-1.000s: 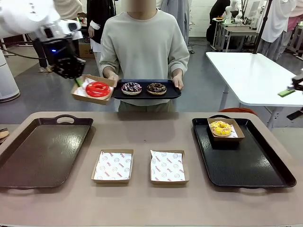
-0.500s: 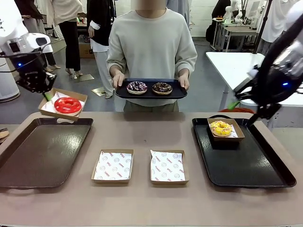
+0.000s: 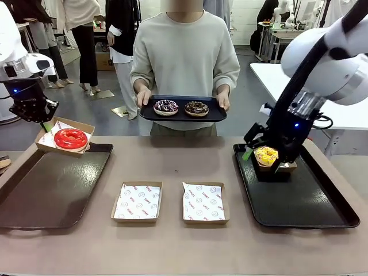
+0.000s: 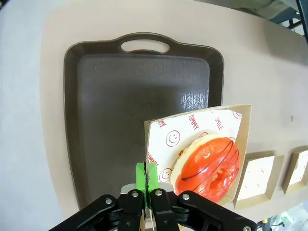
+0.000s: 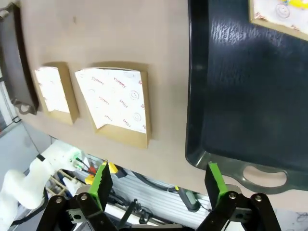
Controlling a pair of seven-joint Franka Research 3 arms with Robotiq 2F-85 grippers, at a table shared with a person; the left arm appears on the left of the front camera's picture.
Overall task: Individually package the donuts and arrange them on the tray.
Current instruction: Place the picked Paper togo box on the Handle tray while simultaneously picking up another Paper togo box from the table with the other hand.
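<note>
Red donut (image 3: pixel 71 138) boxed above left tray (image 3: pixel 34 198) — yellow donut (image 3: pixel 266 155) boxed on right tray (image 3: pixel 313 204) — sprinkled donut (image 3: pixel 165 106) beside chocolate donut (image 3: pixel 196 107).

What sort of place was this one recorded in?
Likely a robotics lab staged as a donut counter: a white worktable on grey floor behind, a person's tray of donuts, the left gripper holding a box with a red donut.

Bright, even light falls from overhead (soft, short shadows on the desk (image 3: pixel 172 247)). A white streak of glare lies on the brown tray (image 4: pixel 120 120) ahead of the left pincer (image 4: pixel 147 169); the red donut (image 4: pixel 207 166) in the carton (image 4: pixel 187 127) it pinches gleams. Beyond the right pincer (image 5: pixel 158 169) the black tray (image 5: pixel 240 106) shows mottled sheen. Both wrist views bow at their edges.
</note>
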